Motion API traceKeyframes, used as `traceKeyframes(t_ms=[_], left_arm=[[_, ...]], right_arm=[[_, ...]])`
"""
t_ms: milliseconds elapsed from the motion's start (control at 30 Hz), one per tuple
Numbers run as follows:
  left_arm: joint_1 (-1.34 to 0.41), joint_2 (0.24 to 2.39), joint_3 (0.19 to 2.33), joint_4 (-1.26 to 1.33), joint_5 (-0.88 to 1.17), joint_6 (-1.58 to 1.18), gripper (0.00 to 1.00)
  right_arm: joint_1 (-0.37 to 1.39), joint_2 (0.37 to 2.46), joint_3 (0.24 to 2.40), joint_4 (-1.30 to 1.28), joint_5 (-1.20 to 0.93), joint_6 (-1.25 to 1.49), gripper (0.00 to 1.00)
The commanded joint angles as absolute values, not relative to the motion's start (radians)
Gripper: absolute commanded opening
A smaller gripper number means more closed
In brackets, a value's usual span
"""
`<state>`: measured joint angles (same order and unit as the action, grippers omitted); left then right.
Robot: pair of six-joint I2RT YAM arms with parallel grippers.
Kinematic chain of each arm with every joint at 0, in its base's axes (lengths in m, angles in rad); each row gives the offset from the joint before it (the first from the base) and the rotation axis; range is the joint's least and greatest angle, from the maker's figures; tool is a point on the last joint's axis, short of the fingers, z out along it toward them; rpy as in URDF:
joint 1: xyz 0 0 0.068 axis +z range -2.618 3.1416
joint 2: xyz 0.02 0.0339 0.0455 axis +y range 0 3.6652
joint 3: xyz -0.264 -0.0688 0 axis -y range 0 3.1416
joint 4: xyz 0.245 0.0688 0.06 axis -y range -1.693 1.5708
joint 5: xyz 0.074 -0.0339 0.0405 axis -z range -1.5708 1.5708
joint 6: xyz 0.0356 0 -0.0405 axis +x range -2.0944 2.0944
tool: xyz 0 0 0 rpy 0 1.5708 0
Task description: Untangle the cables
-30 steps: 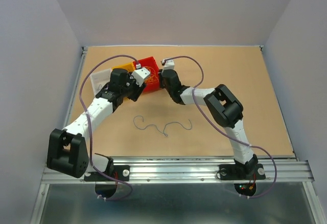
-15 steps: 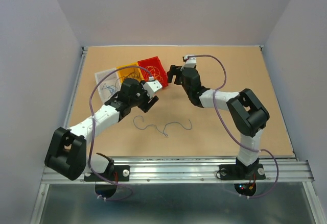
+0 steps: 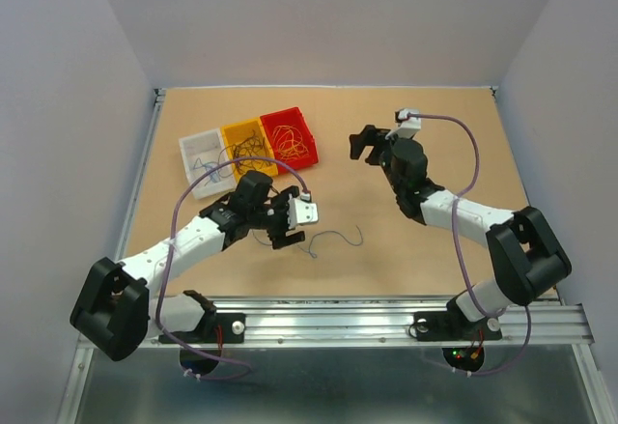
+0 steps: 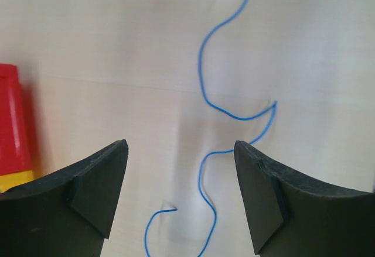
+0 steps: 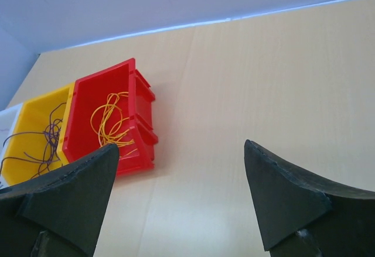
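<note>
Cable [image 4: 202,87] (the blue one) lies loose on the table [image 4: 88,64], between my left gripper [image 4: 179,172]'s spread jaws; I'd descend straight and pinch one strand. Right gripper [image 5: 180,151] hangs wide, empty.

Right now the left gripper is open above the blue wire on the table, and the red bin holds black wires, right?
No: the red bin holds orange-yellow wires, as the right wrist view shows. The left gripper is indeed open above the blue wire on the table.
</note>
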<state>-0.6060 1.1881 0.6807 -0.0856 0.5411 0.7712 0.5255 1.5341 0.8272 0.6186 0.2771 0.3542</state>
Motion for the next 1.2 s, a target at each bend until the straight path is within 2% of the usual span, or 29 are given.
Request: traceKeyframes(t_ms=[0,100,433,467,500,533,600,667,700,800,967,1067,1167], left_arm=[[-0.647,1.175,0.651,-0.215,0.657,0.922,0.85],[-0.682,1.206,0.655,-0.225,0.644,0.936,0.85],[-0.808,1.307,0.644,-0.157,0.548,0.870,0.76],[-0.818,1.345,0.658,-0.149,0.540,0.862,0.70],[-0.821,1.364,0.667,-0.150,0.531,0.850,0.49],[-0.821,1.383,0.678,-0.152,0.523,0.839,0.38],[-0.821,1.431,0.703,-0.138,0.499,0.810,0.24],[-0.821,1.451,0.712,-0.137,0.473,0.796,0.04],[-0.821,1.447,0.713,-0.137,0.466,0.793,0.00],[-0.816,1.372,0.706,-0.117,0.434,0.753,0.00],[-0.608,1.117,0.715,-0.086,0.479,0.646,0.00],[-0.488,1.040,0.747,-0.129,0.503,0.606,0.00],[-0.394,0.996,0.781,-0.095,0.418,0.499,0.00]], right_arm=[[0.509,1.453,0.766,0.675,0.255,0.365,0.93],[0.500,1.416,0.741,0.673,0.247,0.365,0.94],[0.483,1.373,0.709,0.675,0.232,0.370,0.94],[0.482,1.371,0.709,0.675,0.229,0.374,0.94],[0.483,1.371,0.704,0.675,0.227,0.376,0.94],[0.480,1.370,0.704,0.675,0.227,0.377,0.94],[0.482,1.371,0.701,0.678,0.226,0.380,0.94],[0.477,1.374,0.701,0.680,0.218,0.382,0.94],[0.477,1.376,0.701,0.680,0.213,0.382,0.94],[0.476,1.388,0.707,0.681,0.189,0.387,0.94],[0.476,1.420,0.727,0.683,0.140,0.384,0.94],[0.476,1.431,0.735,0.684,0.124,0.385,0.93],[0.477,1.446,0.744,0.684,0.115,0.388,0.93]])
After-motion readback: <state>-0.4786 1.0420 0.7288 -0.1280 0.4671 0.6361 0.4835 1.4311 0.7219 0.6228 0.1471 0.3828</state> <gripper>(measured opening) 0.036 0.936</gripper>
